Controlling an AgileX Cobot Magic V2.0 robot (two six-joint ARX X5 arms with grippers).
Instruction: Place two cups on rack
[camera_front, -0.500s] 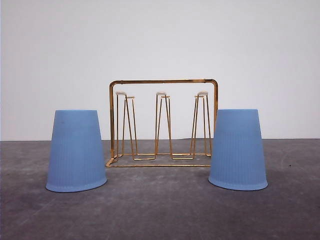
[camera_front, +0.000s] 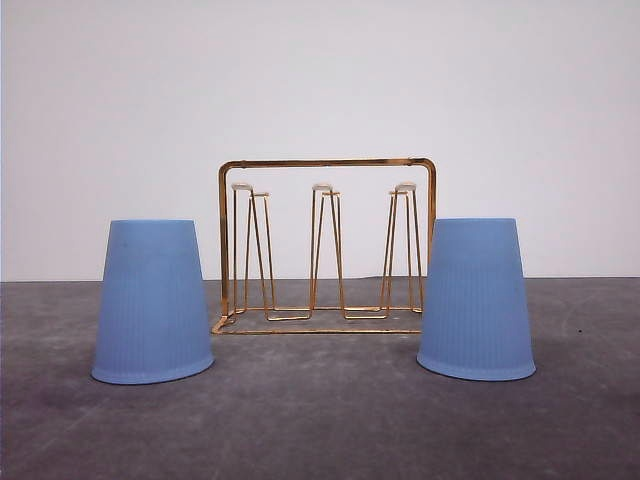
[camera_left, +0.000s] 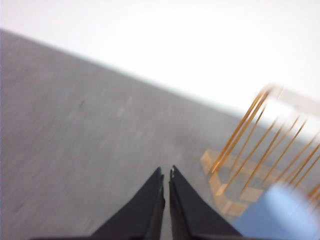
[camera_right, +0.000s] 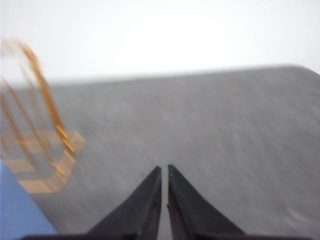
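Note:
Two light blue ribbed cups stand upside down on the grey table: one cup (camera_front: 152, 302) left of the rack, the other cup (camera_front: 476, 299) right of it. Between them stands the gold wire rack (camera_front: 327, 245), its white-tipped prongs bare. My left gripper (camera_left: 166, 174) is shut with nothing in it, over bare table, with the rack (camera_left: 255, 145) and a blurred cup (camera_left: 280, 215) off to one side. The right gripper (camera_right: 164, 170) is shut and empty too, with the rack (camera_right: 40, 135) and a cup edge (camera_right: 17, 210) beside it. Both wrist views are blurred.
The dark grey table (camera_front: 320, 420) stretches in front of the cups and to both sides. A plain white wall (camera_front: 320, 80) stands behind the rack.

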